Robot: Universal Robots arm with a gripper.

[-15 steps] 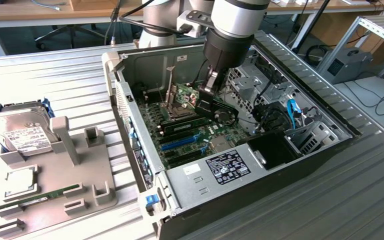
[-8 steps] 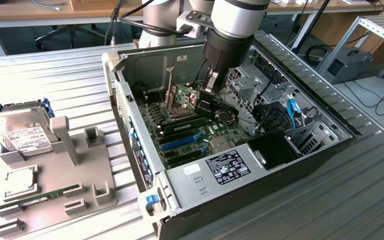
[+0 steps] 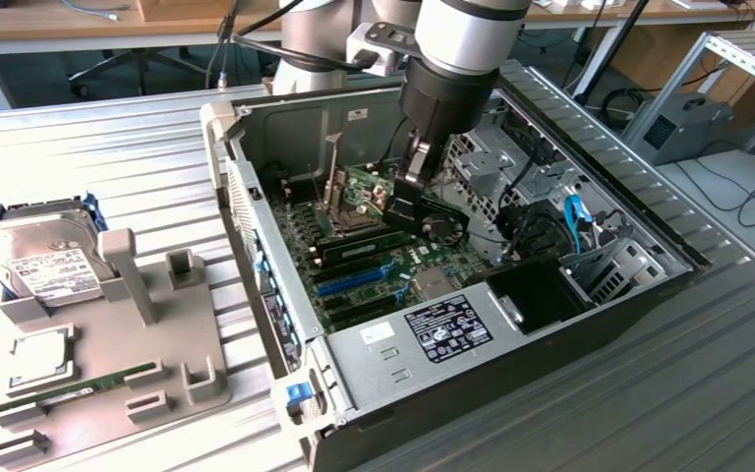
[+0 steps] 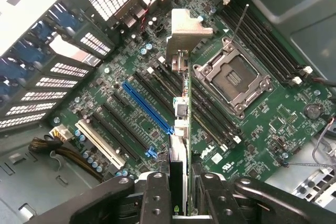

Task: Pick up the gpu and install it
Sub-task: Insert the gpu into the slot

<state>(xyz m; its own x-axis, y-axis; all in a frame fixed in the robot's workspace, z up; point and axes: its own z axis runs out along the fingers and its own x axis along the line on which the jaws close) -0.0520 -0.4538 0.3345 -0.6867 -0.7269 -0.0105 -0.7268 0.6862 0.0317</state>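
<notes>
Above the motherboard (image 4: pixel 262 145), the gripper (image 4: pixel 181 184), jaws partly closed, clamps the gpu (image 4: pixel 181 111) edge-on (bracket end farthest from the wrist). Its edge seems not quite over 1 black slot (image 4: pixel 152 90); pushed down misaligned, it could jam or slip in the grip.

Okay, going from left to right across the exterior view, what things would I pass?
hard drive → gpu, held in the gripper → blue cable → grey box

One gpu (image 3: pixel 367 193), one case (image 3: pixel 391 339)
</notes>
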